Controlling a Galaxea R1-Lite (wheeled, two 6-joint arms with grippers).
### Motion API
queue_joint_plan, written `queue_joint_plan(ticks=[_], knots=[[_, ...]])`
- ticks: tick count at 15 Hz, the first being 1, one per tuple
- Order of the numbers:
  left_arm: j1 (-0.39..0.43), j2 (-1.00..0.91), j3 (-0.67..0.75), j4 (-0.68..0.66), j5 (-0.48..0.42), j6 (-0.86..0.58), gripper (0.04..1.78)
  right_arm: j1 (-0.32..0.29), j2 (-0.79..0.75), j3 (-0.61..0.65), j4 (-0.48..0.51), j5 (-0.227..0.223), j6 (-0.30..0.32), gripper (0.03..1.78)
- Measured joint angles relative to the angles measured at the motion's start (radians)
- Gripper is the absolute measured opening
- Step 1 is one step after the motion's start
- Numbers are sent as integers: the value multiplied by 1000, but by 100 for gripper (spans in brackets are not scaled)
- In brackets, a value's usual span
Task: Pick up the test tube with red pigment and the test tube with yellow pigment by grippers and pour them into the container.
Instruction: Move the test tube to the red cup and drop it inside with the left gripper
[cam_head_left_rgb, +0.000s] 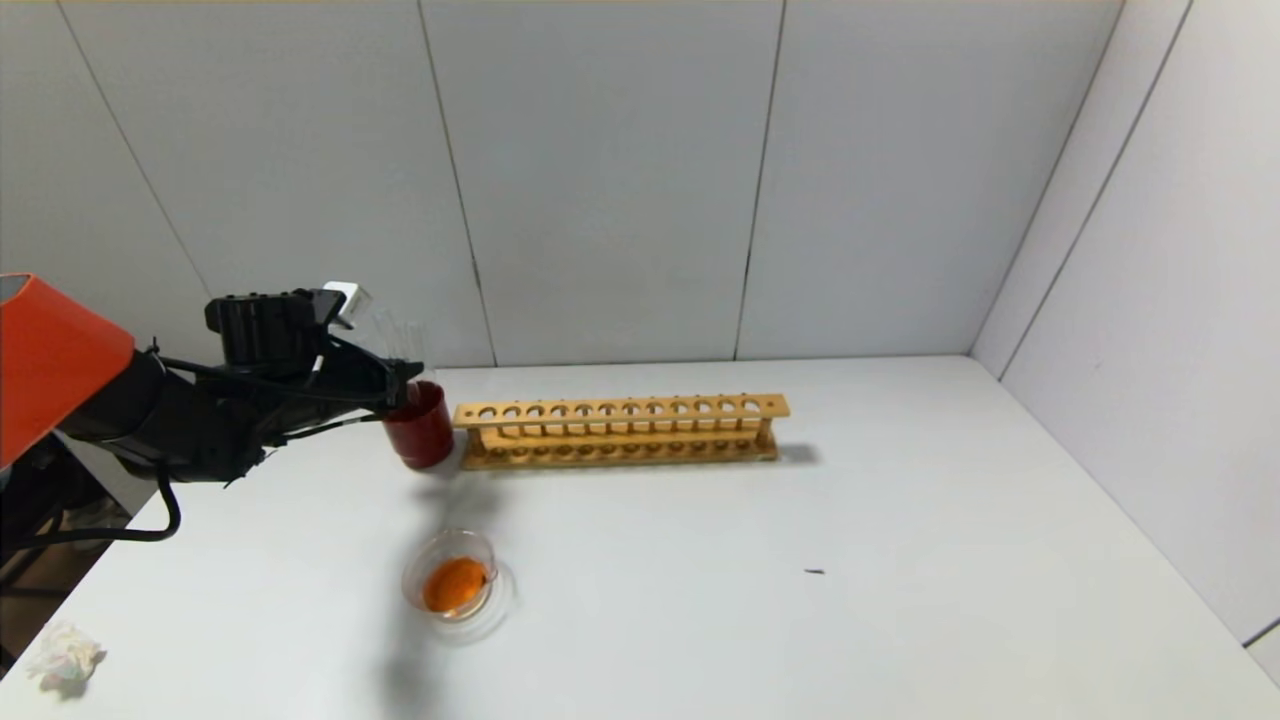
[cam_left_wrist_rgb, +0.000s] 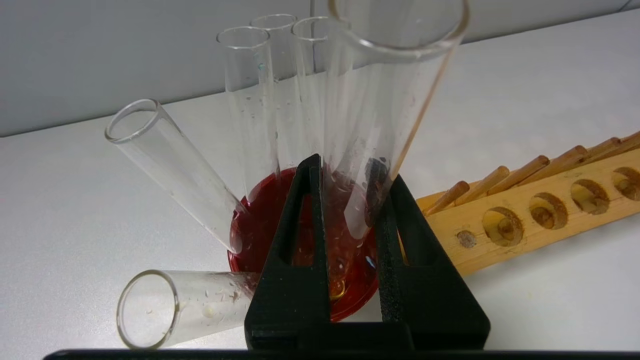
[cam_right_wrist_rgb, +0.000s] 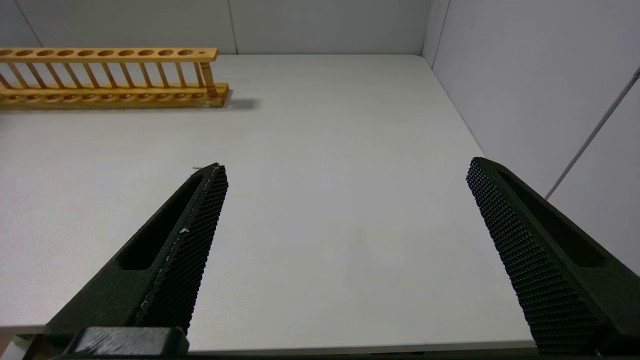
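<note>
My left gripper (cam_head_left_rgb: 405, 385) is over the dark red cup (cam_head_left_rgb: 420, 428) at the left end of the rack. In the left wrist view its jaws (cam_left_wrist_rgb: 356, 170) close on a clear test tube (cam_left_wrist_rgb: 380, 100) that stands in the cup (cam_left_wrist_rgb: 260, 225), with a yellow trace at its base. Several other clear tubes (cam_left_wrist_rgb: 170, 165) lean in the cup; I see no red liquid in any of them. The clear glass container (cam_head_left_rgb: 495, 600) sits nearer the table's front and holds orange liquid pigment. My right gripper (cam_right_wrist_rgb: 346, 165) is open and empty over bare table.
A wooden test tube rack (cam_head_left_rgb: 620, 430) lies behind the container, right of the cup, and holds no tubes; it also shows in the right wrist view (cam_right_wrist_rgb: 110, 75). A crumpled paper (cam_head_left_rgb: 62, 655) lies at the front left corner. Walls close the back and right.
</note>
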Motion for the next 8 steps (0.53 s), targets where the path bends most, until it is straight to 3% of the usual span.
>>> queue_joint_plan(ticks=[5,8], knots=[[-3,1,4,-1,-1,1,33,0,0,0,0,0,0,175],[-4,2,1,-1,-1,1,48,0,0,0,0,0,0,175]])
